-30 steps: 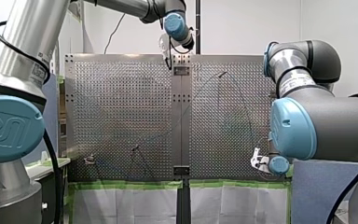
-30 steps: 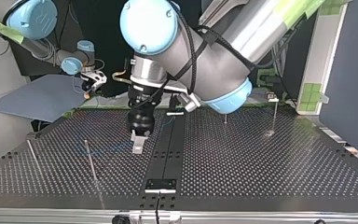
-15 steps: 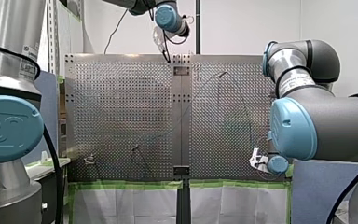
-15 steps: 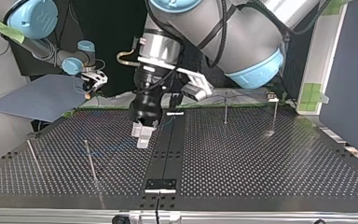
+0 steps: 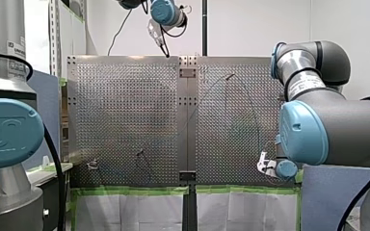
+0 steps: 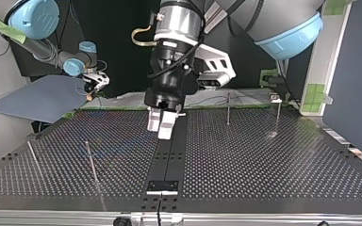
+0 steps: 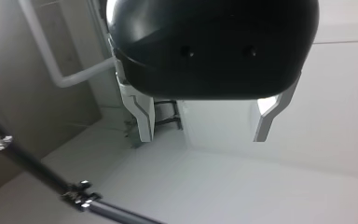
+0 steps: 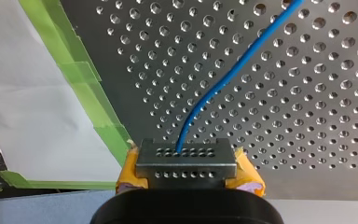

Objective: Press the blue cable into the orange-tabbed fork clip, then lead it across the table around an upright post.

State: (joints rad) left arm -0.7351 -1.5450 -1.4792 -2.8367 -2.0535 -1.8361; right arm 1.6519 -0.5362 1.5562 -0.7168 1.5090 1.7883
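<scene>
Blue cable (image 8: pixel 223 74): ran over the tabletop (image 8: pixel 317 121) from beside its green-taped edge.
Your right tool (image 8: pixel 186 158): yellow pads (image 8: pixel 248 174) clenched on the cable at that edge.
Your left tool (image 7: pixel 203 137): fingers (image 7: pixel 140 116) spread, grasping nothing, high over the tabletop.

Layout around your two grippers
The centre strip (image 6: pixel 168 157) of the table (image 6: pixel 264 165) lay below the left gripper (image 6: pixel 160 128), an upright post (image 6: pixel 228 107) beside it; the cable (image 8: pixel 228 74) ran ahead from the right gripper (image 8: pixel 186 156).
</scene>
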